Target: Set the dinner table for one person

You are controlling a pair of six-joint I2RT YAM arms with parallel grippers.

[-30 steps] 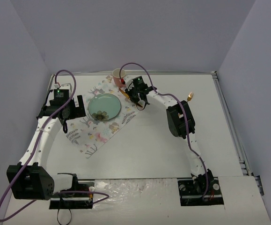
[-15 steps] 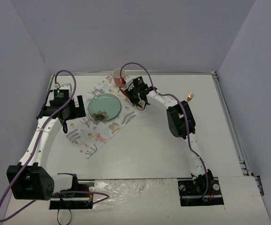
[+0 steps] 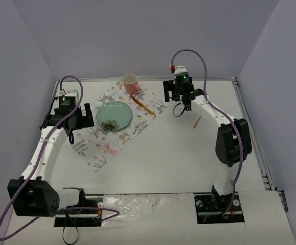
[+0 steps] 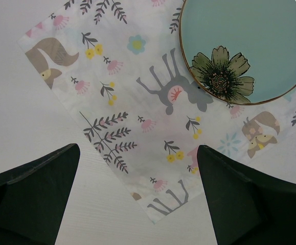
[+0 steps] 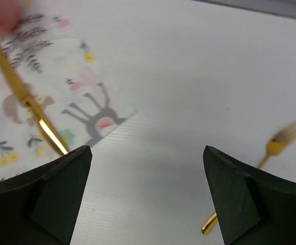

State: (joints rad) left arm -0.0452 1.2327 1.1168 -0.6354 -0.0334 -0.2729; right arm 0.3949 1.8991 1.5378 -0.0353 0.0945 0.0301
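Mat (image 3: 107, 145), plate (image 3: 114, 116), cup (image 3: 130, 81), knife (image 3: 143, 105) set. Fork (image 3: 197, 122) off mat on dinner table (image 3: 163, 163), prob. still to place. R gripper (image 5: 146, 150) spread, empty; L gripper (image 4: 137, 148) same.

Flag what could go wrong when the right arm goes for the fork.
1. The fork lies flat on the bare table; the open right gripper may scrape the surface or slip off its thin handle.
2. The knife lies loose beside the plate, cup nearby; a low pass could knock them.
3. The left gripper hovers open over the placemat, so the arms might clash there.
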